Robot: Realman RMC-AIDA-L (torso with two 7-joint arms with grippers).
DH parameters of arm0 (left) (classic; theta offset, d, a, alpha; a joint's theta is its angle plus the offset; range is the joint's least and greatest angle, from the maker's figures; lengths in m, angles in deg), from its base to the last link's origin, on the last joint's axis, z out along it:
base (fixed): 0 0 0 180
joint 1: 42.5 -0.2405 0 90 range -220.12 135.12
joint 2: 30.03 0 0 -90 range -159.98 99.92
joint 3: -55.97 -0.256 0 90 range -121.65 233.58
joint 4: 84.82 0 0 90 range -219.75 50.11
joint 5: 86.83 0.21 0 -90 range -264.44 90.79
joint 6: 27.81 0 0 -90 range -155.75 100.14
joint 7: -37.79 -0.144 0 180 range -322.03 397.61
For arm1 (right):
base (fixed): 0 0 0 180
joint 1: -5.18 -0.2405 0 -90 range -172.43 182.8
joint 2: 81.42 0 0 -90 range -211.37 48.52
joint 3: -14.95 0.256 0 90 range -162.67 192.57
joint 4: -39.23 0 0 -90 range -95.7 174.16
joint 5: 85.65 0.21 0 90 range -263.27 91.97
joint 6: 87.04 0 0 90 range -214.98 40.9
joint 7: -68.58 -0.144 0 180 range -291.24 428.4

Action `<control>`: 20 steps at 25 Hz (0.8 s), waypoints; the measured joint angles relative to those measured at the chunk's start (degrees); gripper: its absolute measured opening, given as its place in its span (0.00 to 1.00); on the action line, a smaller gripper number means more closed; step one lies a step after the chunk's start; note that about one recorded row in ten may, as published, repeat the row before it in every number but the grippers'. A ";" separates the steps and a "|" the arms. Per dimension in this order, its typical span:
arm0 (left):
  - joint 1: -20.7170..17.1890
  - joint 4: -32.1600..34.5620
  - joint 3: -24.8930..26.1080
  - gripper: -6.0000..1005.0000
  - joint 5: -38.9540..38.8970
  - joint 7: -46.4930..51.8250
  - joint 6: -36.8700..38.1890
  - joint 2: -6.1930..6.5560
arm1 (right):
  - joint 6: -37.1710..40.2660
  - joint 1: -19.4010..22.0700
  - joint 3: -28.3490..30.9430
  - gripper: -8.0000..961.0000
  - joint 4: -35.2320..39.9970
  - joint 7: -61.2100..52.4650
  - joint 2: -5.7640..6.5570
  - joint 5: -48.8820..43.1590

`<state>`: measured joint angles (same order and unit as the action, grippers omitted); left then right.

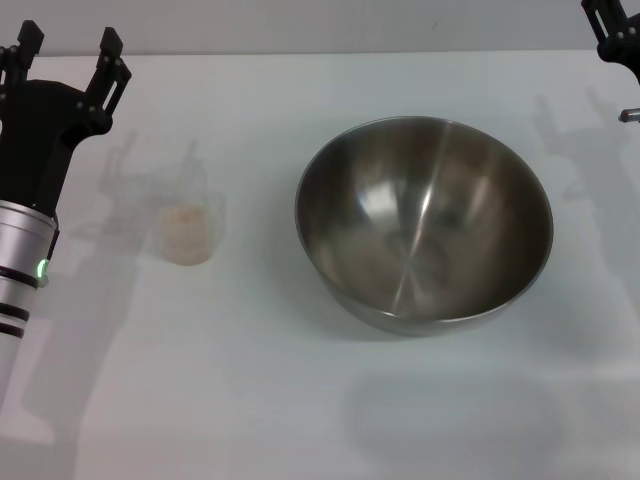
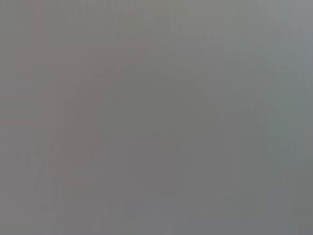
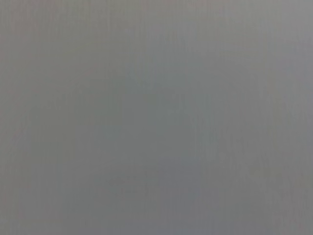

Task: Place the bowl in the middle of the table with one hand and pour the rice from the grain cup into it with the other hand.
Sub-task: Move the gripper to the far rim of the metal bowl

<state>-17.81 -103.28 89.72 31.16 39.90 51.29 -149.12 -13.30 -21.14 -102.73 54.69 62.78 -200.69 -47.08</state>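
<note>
One grain cup [image 1: 188,222] stands left of bowl [image 1: 424,222].

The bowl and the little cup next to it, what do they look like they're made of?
The bowl: probably stainless steel, polished; its inside mirrors light streaks and shadows. The cup: likely clear, slightly frosted plastic, since the table shows through its walls; pale rice sits in its lower part. The table looks matte white, with soft shadows and no glare.
</note>
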 joint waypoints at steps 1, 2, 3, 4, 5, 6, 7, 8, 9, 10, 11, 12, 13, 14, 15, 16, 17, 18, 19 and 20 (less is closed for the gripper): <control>0.00 0.00 0.00 0.83 0.00 0.00 0.00 0.00 | 0.00 -0.01 0.00 0.72 0.02 0.00 0.00 0.01; 0.02 0.00 0.00 0.83 0.01 0.00 -0.02 0.00 | 0.00 -0.07 0.00 0.72 0.07 0.00 0.00 0.01; 0.02 0.00 0.00 0.83 0.01 0.00 -0.02 0.00 | 0.00 -0.07 0.00 0.72 0.07 0.00 0.00 0.01; 0.04 0.01 0.00 0.83 0.00 0.00 -0.05 0.00 | 0.00 -0.10 0.00 0.72 0.08 0.00 0.00 0.02; 0.09 0.05 0.00 0.83 0.00 0.00 -0.10 0.00 | 0.00 -0.13 0.00 0.72 0.08 0.00 0.00 0.01; 0.09 0.07 0.00 0.83 -0.01 0.00 -0.10 0.00 | 0.00 -0.15 0.00 0.72 0.09 0.00 0.00 0.01; 0.09 0.07 0.00 0.83 -0.01 0.00 -0.10 0.00 | 0.00 -0.20 0.00 0.72 0.12 0.00 0.00 0.02; 0.09 0.07 0.00 0.83 -0.01 0.00 -0.10 0.00 | 0.00 -0.20 0.00 0.72 0.12 0.00 0.00 0.02; 0.10 0.09 0.00 0.83 -0.02 0.00 -0.10 0.00 | 0.00 -0.21 0.00 0.72 0.16 0.00 0.00 0.02; 0.10 0.09 0.00 0.83 -0.03 0.00 -0.10 0.00 | 0.00 -0.21 0.00 0.72 0.19 0.00 0.00 0.01; 0.10 0.09 0.00 0.83 -0.03 0.00 -0.10 0.00 | -0.01 -0.22 0.00 0.72 0.22 0.00 0.00 0.02; 0.10 0.09 0.00 0.83 -0.04 0.00 -0.10 0.00 | -0.18 -0.28 0.00 0.72 0.24 0.00 0.00 0.01; 0.10 0.09 0.00 0.83 -0.04 0.00 -0.10 0.00 | -0.32 -0.37 0.00 0.72 0.25 0.00 0.00 0.02; 0.10 0.09 0.00 0.83 -0.04 0.00 -0.10 0.00 | -0.32 -0.37 0.00 0.72 0.25 0.00 0.00 0.02; 0.10 0.08 0.00 0.83 -0.04 0.00 -0.10 0.00 | -0.82 -0.61 0.00 0.72 0.25 0.00 0.04 0.01; 0.10 0.08 0.00 0.83 -0.04 0.00 -0.10 0.00 | -0.82 -0.61 0.00 0.72 0.25 0.00 0.04 0.01; 0.10 0.06 0.00 0.83 -0.05 0.00 -0.10 0.00 | -1.81 -0.89 0.10 0.72 0.32 0.00 0.13 -0.01; 0.10 0.06 0.00 0.83 -0.05 0.00 -0.10 0.00 | -1.81 -0.89 0.10 0.72 0.32 0.00 0.13 -0.01; 0.10 0.06 0.00 0.83 -0.05 0.00 -0.10 0.00 | -2.62 -1.05 0.27 0.72 0.57 0.00 0.23 -0.03; 0.10 0.12 0.00 0.83 -0.05 0.00 -0.10 0.00 | -4.31 -1.23 0.65 0.72 1.31 -0.01 0.44 -0.14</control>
<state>-17.72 -103.16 89.72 31.12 39.90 51.19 -149.12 -17.61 -22.37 -102.08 56.01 62.78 -200.26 -47.22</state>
